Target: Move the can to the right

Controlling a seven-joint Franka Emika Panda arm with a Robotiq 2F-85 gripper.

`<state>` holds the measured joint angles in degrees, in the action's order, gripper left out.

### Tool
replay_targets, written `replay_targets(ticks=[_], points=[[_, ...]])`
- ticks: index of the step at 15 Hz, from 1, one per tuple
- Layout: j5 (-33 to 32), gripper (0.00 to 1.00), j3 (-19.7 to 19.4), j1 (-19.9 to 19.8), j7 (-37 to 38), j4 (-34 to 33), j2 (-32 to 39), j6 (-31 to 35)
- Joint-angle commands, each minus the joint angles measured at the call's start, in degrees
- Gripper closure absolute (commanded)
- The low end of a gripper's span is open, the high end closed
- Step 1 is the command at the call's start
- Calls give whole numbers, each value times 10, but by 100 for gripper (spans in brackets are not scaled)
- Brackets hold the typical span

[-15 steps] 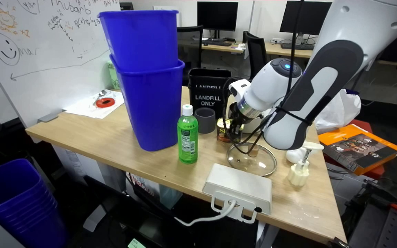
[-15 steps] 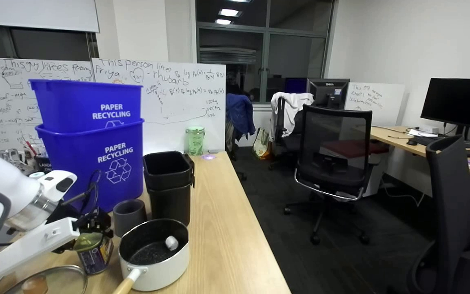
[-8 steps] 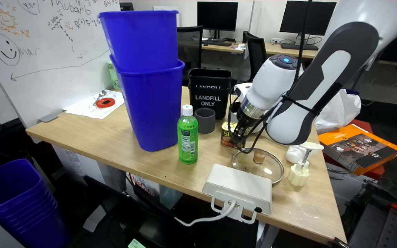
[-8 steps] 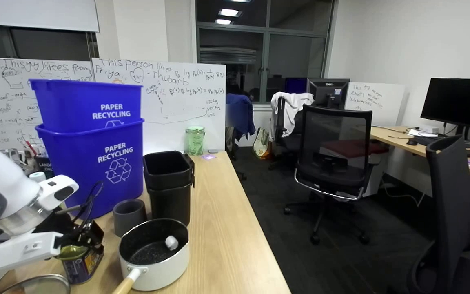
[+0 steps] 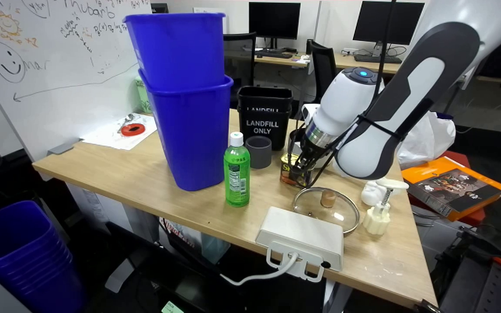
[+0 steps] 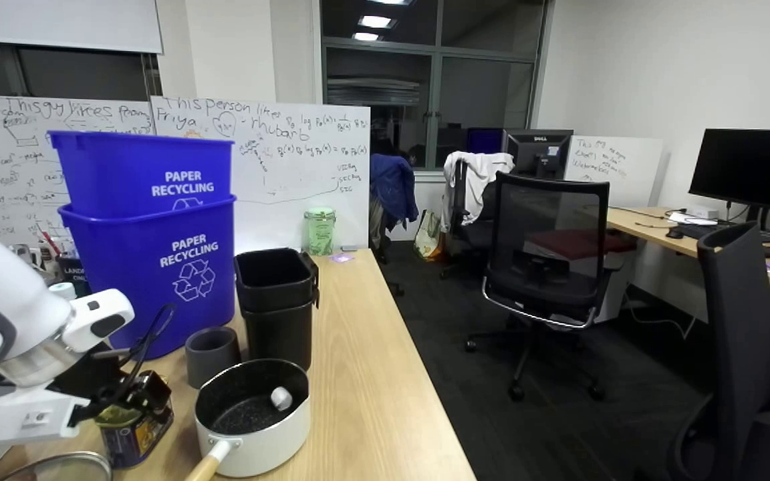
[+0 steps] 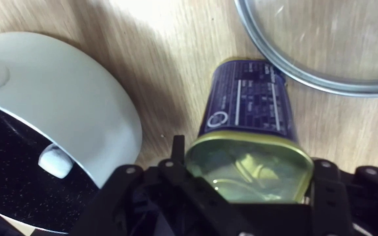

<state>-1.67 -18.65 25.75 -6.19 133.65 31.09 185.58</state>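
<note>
The can [image 5: 286,171] is a squat tin with a gold rim, a yellow picture label and dark blue side panels. It stands upright on the table in both exterior views [image 6: 130,443] and fills the middle of the wrist view [image 7: 248,98]. My gripper [image 5: 301,167] reaches down over its top, one finger on each side at the rim. In the wrist view the gripper [image 7: 249,154] is shut on the can, the right finger touching and the left very close to the rim. The far lower parts of the fingers are partly hidden. The can's base touches the glass lid's rim.
The glass lid [image 5: 320,217] lies beside the can. A white saucepan [image 6: 268,441] stands close on its other side. A dark grey cup [image 5: 259,152], green bottle [image 5: 237,174], blue bins [image 5: 189,143], black bins [image 5: 264,121], white box [image 5: 302,237] and cream press [image 5: 376,217] stand around.
The can and gripper have slid together away from the grey cup, rightward in one exterior view and leftward in another. The glass lid has shifted along with them. Movement over the last half second is slight.
</note>
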Motion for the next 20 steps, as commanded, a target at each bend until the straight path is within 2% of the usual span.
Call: replay_targets(ticks=[1,8,16,20], points=[[3,55,18,-16,32,-5,12,-17],[-25,55,16,-10,14,-6,6,3],[-46,55,-55,66,0,-41,14,12],[-55,55,-60,73,-12,-42,13,8]])
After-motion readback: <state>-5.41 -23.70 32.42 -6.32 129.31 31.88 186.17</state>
